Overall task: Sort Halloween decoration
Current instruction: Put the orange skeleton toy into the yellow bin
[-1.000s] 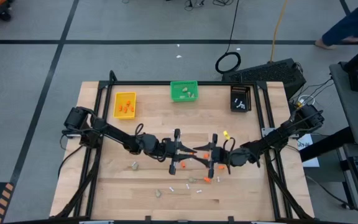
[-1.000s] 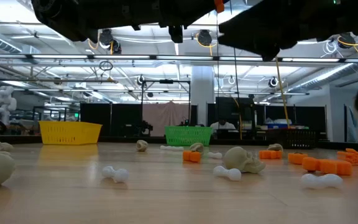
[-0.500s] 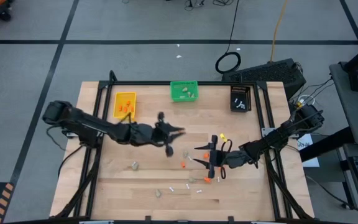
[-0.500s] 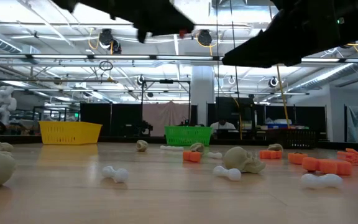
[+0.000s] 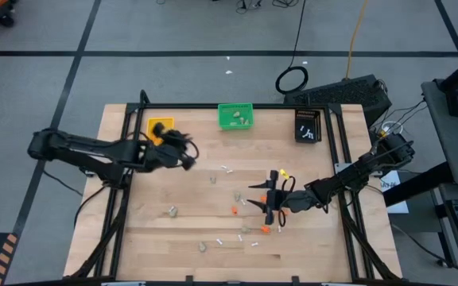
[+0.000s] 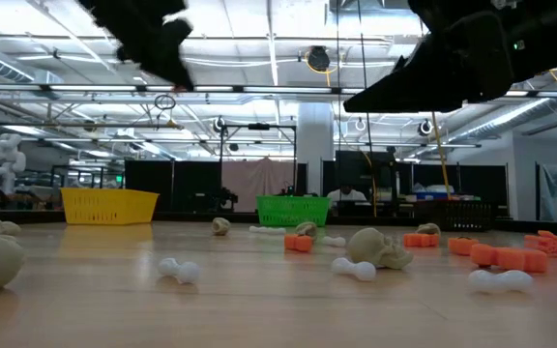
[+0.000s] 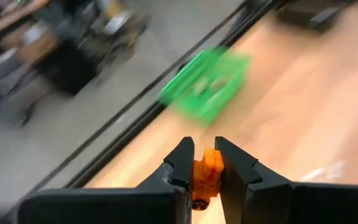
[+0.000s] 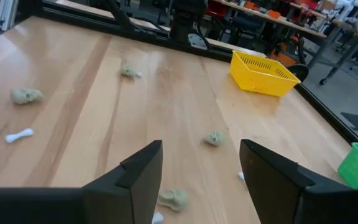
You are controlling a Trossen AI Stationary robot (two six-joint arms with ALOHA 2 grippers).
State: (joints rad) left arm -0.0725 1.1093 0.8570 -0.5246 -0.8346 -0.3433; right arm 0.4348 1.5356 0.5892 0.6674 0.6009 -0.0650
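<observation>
While the high view looks straight down, the left gripper (image 5: 183,151) hangs beside the yellow bin (image 5: 160,129) at the desk's (image 5: 189,238) 10 o'clock, and the right gripper (image 5: 266,199) sits near center with orange bits (image 5: 234,210), beige-grey lumps (image 5: 172,211) and white sticks (image 5: 220,239) scattered toward 6 o'clock. Low view: pieces litter the desk. Left wrist view: its fingers (image 7: 180,163) pinch 1 orange bit (image 7: 207,171). Right wrist view: its fingers (image 8: 143,163) stand wide apart, empty.

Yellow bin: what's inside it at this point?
The high view shows orange pieces in the yellow bin, but the left tool, shut on another orange bit, covers part of it, so no count.
</observation>
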